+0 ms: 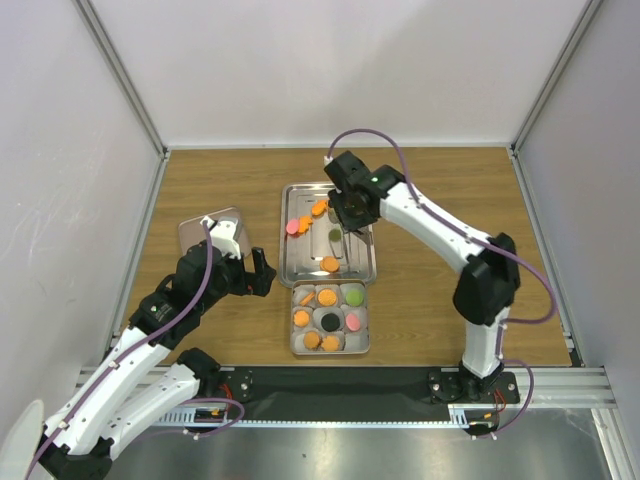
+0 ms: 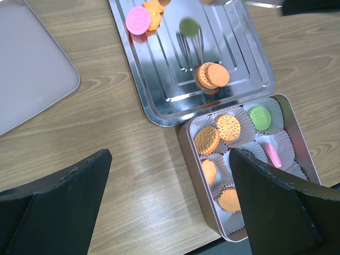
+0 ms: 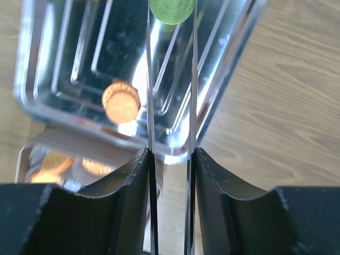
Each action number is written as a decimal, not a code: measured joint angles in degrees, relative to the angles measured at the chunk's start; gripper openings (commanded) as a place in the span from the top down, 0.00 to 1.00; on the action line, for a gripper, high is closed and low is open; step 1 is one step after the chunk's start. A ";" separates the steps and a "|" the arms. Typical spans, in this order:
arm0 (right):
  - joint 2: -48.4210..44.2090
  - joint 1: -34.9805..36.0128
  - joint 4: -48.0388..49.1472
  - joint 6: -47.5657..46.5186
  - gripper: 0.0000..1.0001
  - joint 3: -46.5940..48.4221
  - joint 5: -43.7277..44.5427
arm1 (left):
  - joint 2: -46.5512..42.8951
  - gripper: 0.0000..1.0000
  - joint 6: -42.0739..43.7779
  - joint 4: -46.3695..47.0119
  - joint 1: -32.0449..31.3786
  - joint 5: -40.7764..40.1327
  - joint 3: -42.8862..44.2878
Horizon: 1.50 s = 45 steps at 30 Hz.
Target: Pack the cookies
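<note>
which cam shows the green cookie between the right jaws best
Right wrist: the green cookie fills the gap between the jaws, face pattern sharp, though its top is cropped. Left wrist shows it blurred over the tray; top external shows only a small dark spot.

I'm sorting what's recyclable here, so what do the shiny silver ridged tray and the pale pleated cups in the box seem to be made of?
The shiny silver ridged tray looks like polished metal, perhaps steel or aluminium, since it gives mirror-like reflections and bright glints along its pressed ridges. The pale pleated cups look like thin matte paper, judging by their crimped, slightly translucent walls.
</note>
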 measured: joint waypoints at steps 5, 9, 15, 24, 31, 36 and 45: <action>-8.81 0.90 -0.59 0.11 0.67 -3.85 0.00 | 0.00 0.00 0.00 0.02 0.00 0.00 0.00; -14.53 2.43 -2.27 0.57 0.66 -6.60 -0.72 | -0.02 0.00 0.00 0.00 0.00 0.00 0.00; -23.32 6.43 -7.04 2.64 0.66 -12.17 -4.90 | -0.04 0.00 0.00 0.02 0.00 0.00 0.00; -35.80 13.16 -15.65 7.45 0.65 -18.60 -11.63 | -0.04 0.00 0.00 0.02 0.00 0.00 0.00; -37.66 18.03 -19.93 10.08 0.65 -20.55 -14.40 | 0.00 0.00 0.00 0.02 0.00 0.00 0.00; -37.81 21.64 -20.41 11.30 0.64 -23.21 -15.04 | 0.02 0.00 0.02 0.02 0.00 0.00 0.00; -39.32 23.23 -20.76 13.22 0.64 -26.27 -15.28 | 0.48 0.00 0.00 0.02 0.00 0.00 0.00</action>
